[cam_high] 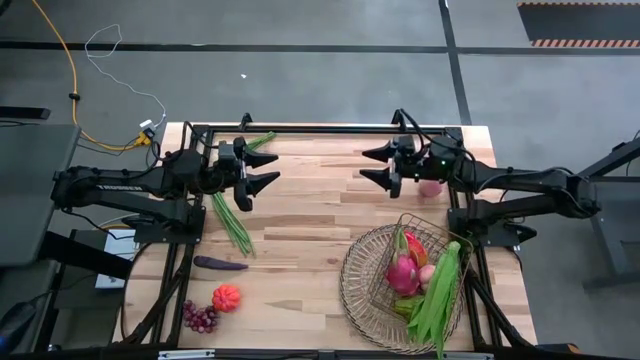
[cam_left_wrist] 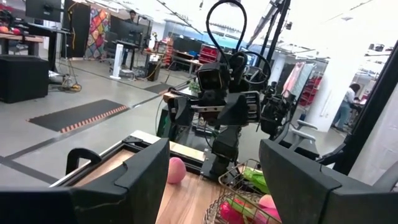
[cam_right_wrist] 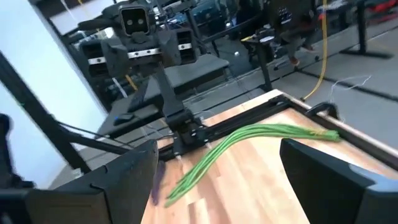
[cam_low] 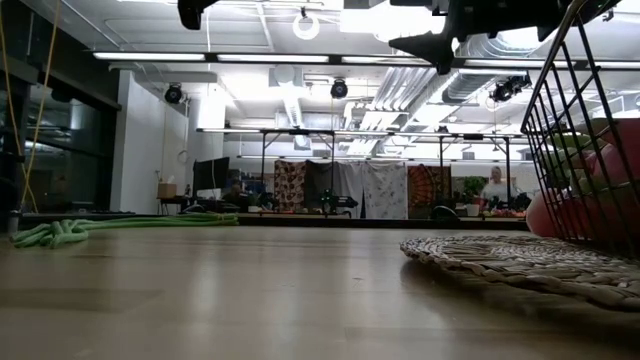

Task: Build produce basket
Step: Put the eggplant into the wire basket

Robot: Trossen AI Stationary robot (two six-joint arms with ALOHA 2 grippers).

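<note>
Basket (cam_high: 365, 300): one, at 4 o'clock on the table (cam_high: 310, 230), part-filled with one dragon fruit (cam_high: 403, 272), one peach, one red-orange item, one green item and one green bean bunch (cam_high: 438, 292).

Outside it:
- bean bunch (cam_high: 232, 222), one, 9 o'clock
- eggplant (cam_high: 220, 264), one
- pumpkin (cam_high: 226, 297), one
- grapes (cam_high: 200, 316), one cluster, 7 o'clock
- peach (cam_high: 430, 187), one, 2 o'clock

Grippers: left gripper (cam_high: 262, 168) and right gripper (cam_high: 378, 165), both spread, empty, raised.

Risk, judged: the long bean bunch may sag and slip from a pinch; the round peach may roll off the table edge.
</note>
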